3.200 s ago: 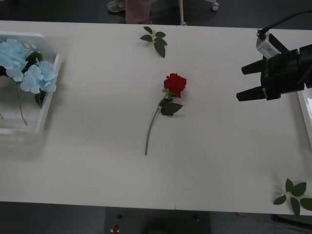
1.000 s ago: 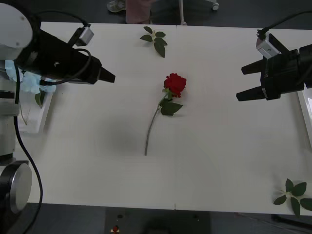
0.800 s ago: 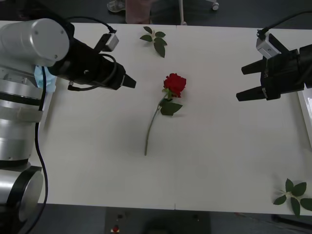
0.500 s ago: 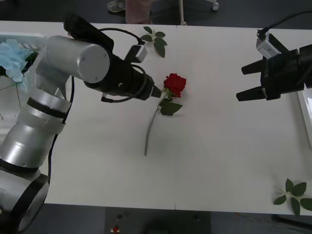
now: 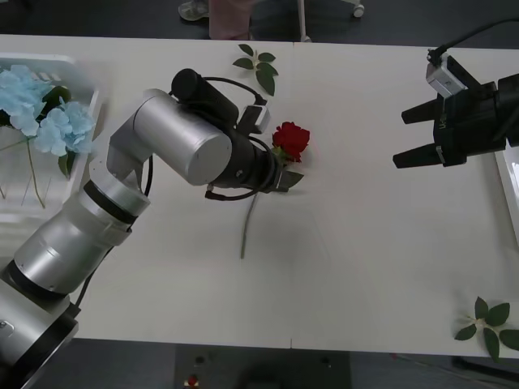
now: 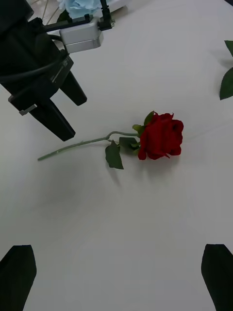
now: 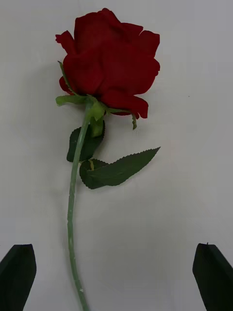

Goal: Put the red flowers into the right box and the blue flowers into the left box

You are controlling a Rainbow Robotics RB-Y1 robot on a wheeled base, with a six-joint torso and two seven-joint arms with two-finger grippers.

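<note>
Left gripper (image 6: 58,109) hangs wide open over the red rose (image 5: 291,139) in the middle of the table (image 5: 365,243). Right gripper (image 5: 409,136), also open, waits at the right edge. Blue flowers (image 5: 40,113) already lie in the left box (image 5: 85,130). The rose is not picked up yet.

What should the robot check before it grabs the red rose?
1. Left gripper open: ok, fingers spread wide.
2. Left gripper over the red rose stem: ok, the stem runs between its fingers.
3. Rose lying free on the table: ok, nothing touches it.
4. Right gripper out of the way: ok, open, off to the right.
5. Right box has room: cannot tell, only its edge shows.
6. Blue flowers in the left box: ok.
</note>
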